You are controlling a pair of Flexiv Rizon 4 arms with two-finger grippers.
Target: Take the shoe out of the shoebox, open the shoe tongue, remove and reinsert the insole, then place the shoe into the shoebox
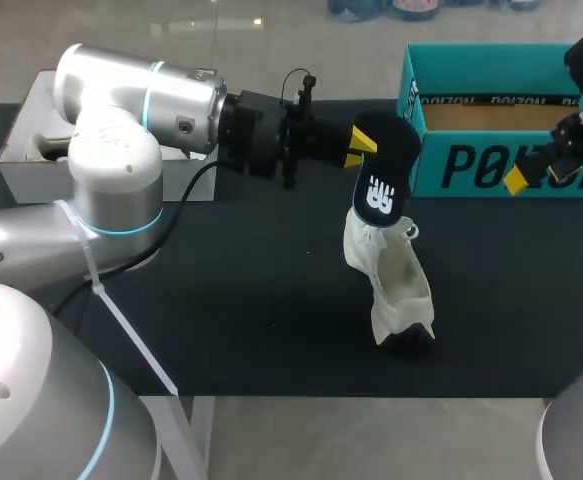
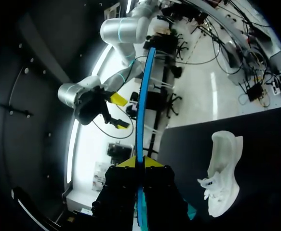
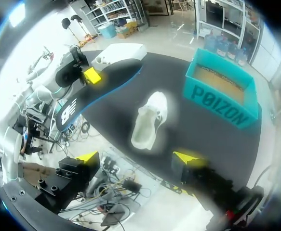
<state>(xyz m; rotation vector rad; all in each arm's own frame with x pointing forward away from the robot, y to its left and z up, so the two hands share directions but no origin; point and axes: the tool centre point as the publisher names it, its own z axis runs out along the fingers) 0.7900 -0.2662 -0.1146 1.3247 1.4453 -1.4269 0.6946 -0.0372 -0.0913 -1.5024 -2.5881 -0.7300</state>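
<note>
My left gripper (image 1: pixel 359 146) is shut on the black insole (image 1: pixel 383 172), which hangs in the air with its white logo facing the head camera. In the left wrist view the insole (image 2: pixel 141 96) shows edge-on as a thin blue strip between the shut tips (image 2: pixel 140 162). The white shoe (image 1: pixel 393 285) lies on the black table, below and beside the insole; its opening faces up (image 3: pixel 150 120). My right gripper (image 1: pixel 549 150) hovers open in front of the teal shoebox (image 1: pixel 491 165), with nothing between its fingers (image 3: pixel 138 157).
A white box (image 1: pixel 31 140) stands at the back left of the table. The teal shoebox (image 3: pixel 222 94) stands open at the back right, showing its brown cardboard floor. The black tabletop (image 1: pixel 251 300) ends at a front edge near the shoe.
</note>
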